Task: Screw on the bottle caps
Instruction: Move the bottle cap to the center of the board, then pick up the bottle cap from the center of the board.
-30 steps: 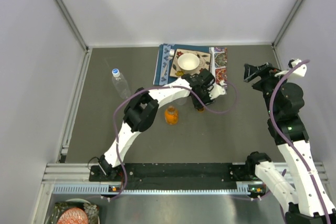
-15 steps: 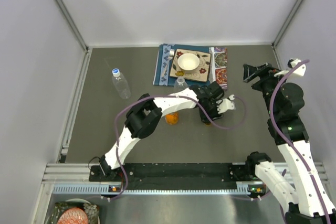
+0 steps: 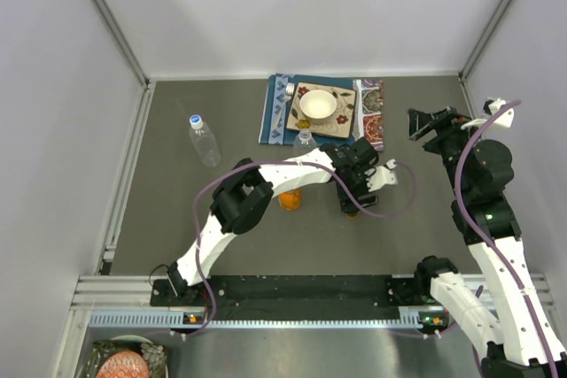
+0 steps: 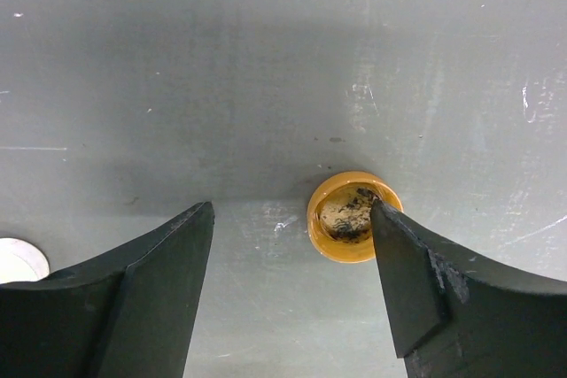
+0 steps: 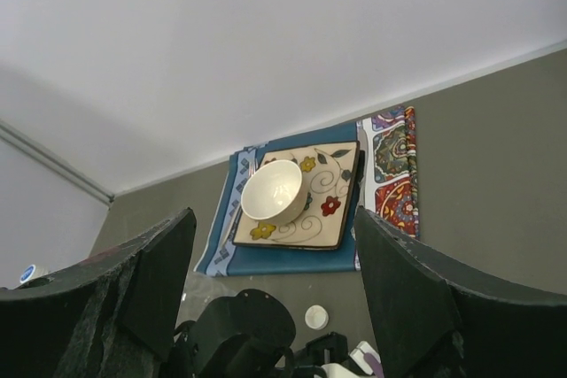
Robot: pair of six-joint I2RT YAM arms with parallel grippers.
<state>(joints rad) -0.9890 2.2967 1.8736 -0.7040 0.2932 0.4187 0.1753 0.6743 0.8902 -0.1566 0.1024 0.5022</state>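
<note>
Jaws on your left gripper [image 4: 292, 219] are standing wide apart, pointing down at the grey surface [image 4: 266, 59], w/ nothing clamped btwn them. Small round orange plastic screw cap [image 4: 353, 216] is lying open side up on that surface, dark grime showing inside. The tip of the finger [image 4: 425, 289] on the right of the wrist view is overlapping the cap's right edge; can't tell if they're touching. The opposite finger [image 4: 151, 289] is sitting well apart from it. Small white round cap [image 4: 18, 258] is peeking in at the left edge of the same view, partly cut off by the frame.

From overhead, your left arm [image 3: 266, 165] is spanning the surface toward centre-right and crossing over the squat orange bottle [image 3: 290, 198], covering part of it. The orange cap is lying to that bottle's right, apart from it, under the gripper. Clear ribbed plastic bottle [image 3: 205, 143] is standing at far left w/ a blue-and-white cap [image 3: 195, 120] sitting on its neck. Second clear bottle [image 3: 304, 139] is standing just beside the near edge of the blue cloth [image 3: 271, 121]; can't tell whether it's capped.

Your right gripper [image 5: 275, 223] is hanging in the air at the right side, jaws spread wide w/ nothing btwn them, facing the place setting. White bowl [image 5: 273, 189] is resting on a square floral plate [image 5: 332, 210], plate on the blue cloth, w/ a multicolour patterned cloth [image 5: 394, 170] alongside on the right.
</note>
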